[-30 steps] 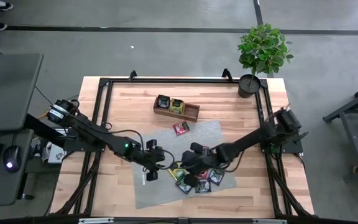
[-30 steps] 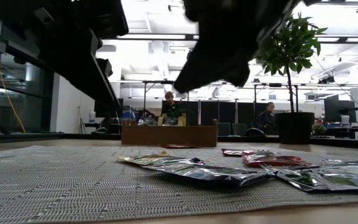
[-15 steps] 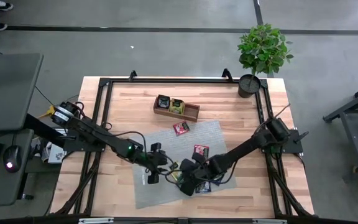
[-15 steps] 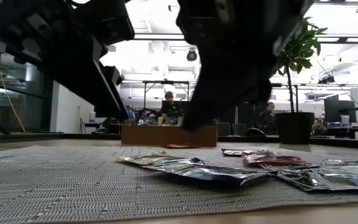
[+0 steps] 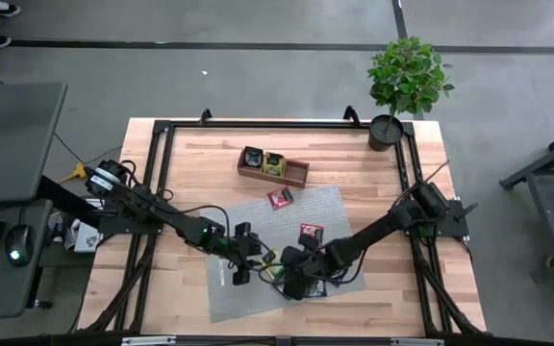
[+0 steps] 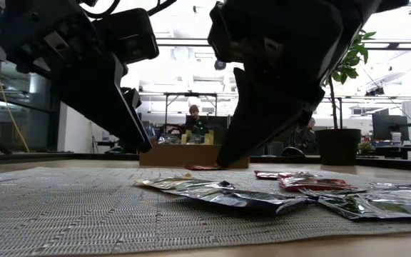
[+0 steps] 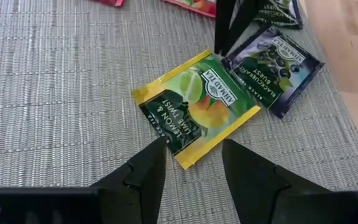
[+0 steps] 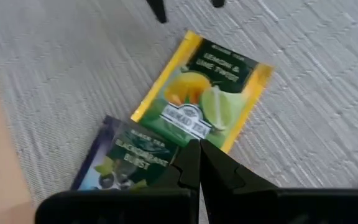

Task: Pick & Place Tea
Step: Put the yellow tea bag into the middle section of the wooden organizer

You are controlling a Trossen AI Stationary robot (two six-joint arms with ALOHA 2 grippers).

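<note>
A yellow-green tea sachet lies flat on the grey mat, one corner against a black sachet. My left gripper is open just above the mat, its fingers astride the yellow-green sachet's near corner. My right gripper is shut, its tips low over the seam between the yellow-green sachet and the black one. In the low view both grippers stand clear above the sachets. More sachets lie around the right gripper.
A brown wooden tray with sachets in two compartments stands beyond the mat. Two red sachets lie on the mat's far part. A potted plant is at the far right corner. A black frame borders the table.
Both grippers have sunk toward the sachets on the mat. My right gripper has also gone toward the table's near edge and tipped steeper, staying shut. My left gripper has stayed open. No sachet has moved.
</note>
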